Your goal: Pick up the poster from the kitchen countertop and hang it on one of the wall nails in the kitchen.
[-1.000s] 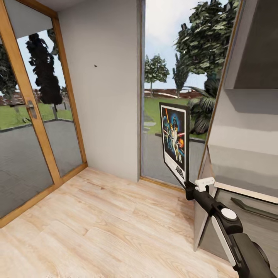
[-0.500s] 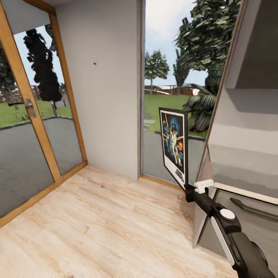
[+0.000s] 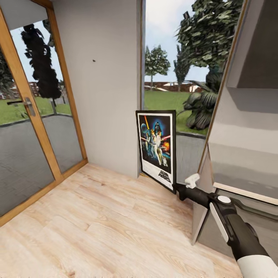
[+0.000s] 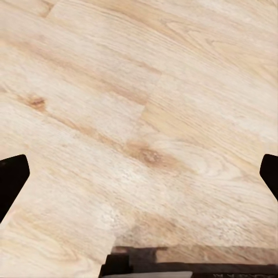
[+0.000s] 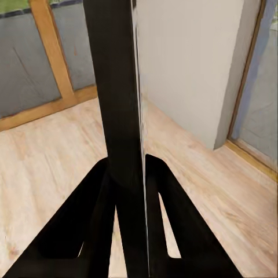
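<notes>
Now the right claw (image 3: 180, 189) pinches the poster (image 3: 156, 146) by its lower corner, holding it upright so it can reach the nail (image 3: 94, 60); the left claw (image 4: 139, 174) gapes empty.

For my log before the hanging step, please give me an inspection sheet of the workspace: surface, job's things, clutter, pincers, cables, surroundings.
Surface: pale wooden plank floor.
Job's things: tall black-framed Star Wars film poster held upright by its lower corner; tiny dark wall nail on plain light-grey wall, above the poster and to its left.
Clutter: nothing seen.
Pincers: right pincer shut on the poster's edge; left pincer open over the floor.
Cables: nothing seen.
Surroundings: wood-framed glass door, garden outside.
</notes>
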Tool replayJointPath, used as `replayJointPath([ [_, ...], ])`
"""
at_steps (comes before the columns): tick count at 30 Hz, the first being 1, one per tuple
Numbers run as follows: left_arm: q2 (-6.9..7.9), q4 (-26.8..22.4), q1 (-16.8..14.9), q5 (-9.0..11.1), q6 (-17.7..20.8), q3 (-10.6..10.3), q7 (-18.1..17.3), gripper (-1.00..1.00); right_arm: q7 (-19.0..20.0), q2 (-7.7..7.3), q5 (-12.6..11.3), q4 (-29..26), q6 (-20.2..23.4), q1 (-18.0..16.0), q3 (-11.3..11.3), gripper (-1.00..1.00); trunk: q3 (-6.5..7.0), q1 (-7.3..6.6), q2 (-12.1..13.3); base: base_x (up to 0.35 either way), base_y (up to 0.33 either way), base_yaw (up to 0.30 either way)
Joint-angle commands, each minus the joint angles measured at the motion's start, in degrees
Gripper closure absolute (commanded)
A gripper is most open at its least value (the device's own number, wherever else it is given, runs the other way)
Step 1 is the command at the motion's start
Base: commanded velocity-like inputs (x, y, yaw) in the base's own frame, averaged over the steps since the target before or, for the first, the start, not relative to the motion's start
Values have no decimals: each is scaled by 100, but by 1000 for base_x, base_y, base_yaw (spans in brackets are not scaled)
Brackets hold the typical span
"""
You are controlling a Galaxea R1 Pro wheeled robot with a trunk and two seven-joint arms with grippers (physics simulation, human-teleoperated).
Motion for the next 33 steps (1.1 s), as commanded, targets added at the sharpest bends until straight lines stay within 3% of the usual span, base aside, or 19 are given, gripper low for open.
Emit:
replayJointPath([
  [1,-4,-6,1,1,-8,10,2,-100,172,-5,-20,53,52,-50,-8,100,3,-22,37,0,0,0],
  [8,-4,-6,1,1,-7,11,-2,-100,1406,-31,-17,408,49,-329,-9,100,63,-176,318,0,0,0],
  [13,-4,-6,1,1,-15,8,-10,-100,1989,-28,-33,459,48,-383,-40,100,106,-286,518,0,0,0],
  [16,-4,-6,1,1,-15,9,-13,-100,2072,-48,-34,437,47,-386,-60,100,132,-352,639,0,0,0],
  [18,-4,-6,1,1,-16,6,-16,-100,2442,-93,-28,417,47,-388,-175,100,149,-395,719,0,0,0],
  [28,-4,-6,1,1,-16,12,-16,-100,2542,-97,-25,411,47,-388,-206,100,235,-615,1120,0,0,0],
  [31,-4,-9,1,1,-16,11,-16,-100,2542,-94,-28,409,47,-386,-356,100,274,-681,1240,0,0,0],
  [33,-4,-12,1,1,-16,12,-16,-100,2544,-91,-35,406,46,-383,-578,100,305,-725,1321,0,0,0],
])
